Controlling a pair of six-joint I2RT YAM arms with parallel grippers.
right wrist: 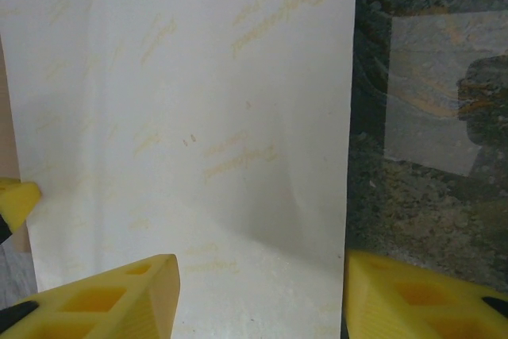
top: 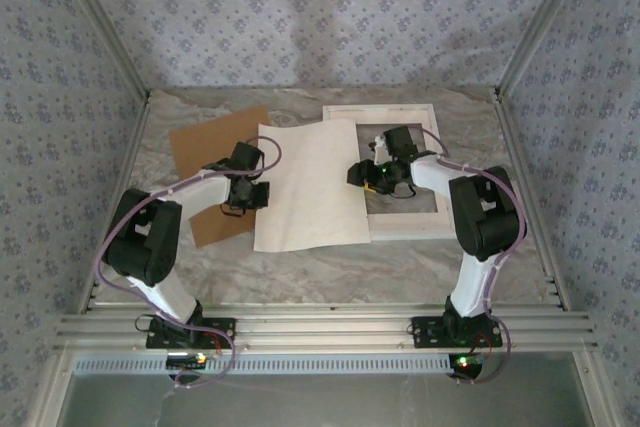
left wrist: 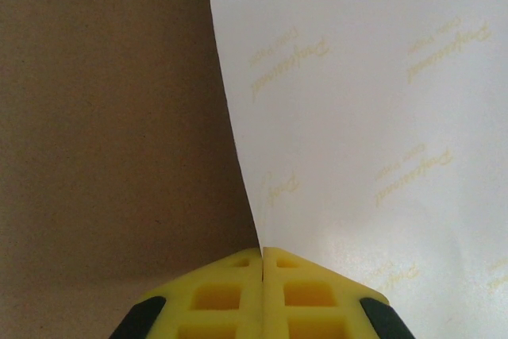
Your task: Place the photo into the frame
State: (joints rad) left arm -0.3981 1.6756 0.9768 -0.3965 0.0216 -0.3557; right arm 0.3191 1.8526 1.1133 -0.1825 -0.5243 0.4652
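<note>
A robot lab cell. Patterned cloth walls (top: 300, 17) surround the marbled table (top: 320, 277); aluminium rails (top: 330, 329) run along its near edge.

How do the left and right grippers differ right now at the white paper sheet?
The left gripper is shut, pinching the left edge of the white rectangular paper photo, blank side up; the right gripper is open, its fingers straddling the photo's right edge. The left one is over the plain brown backing board, the right one over the white rectangular frame. Both have yellow fingers.
</note>
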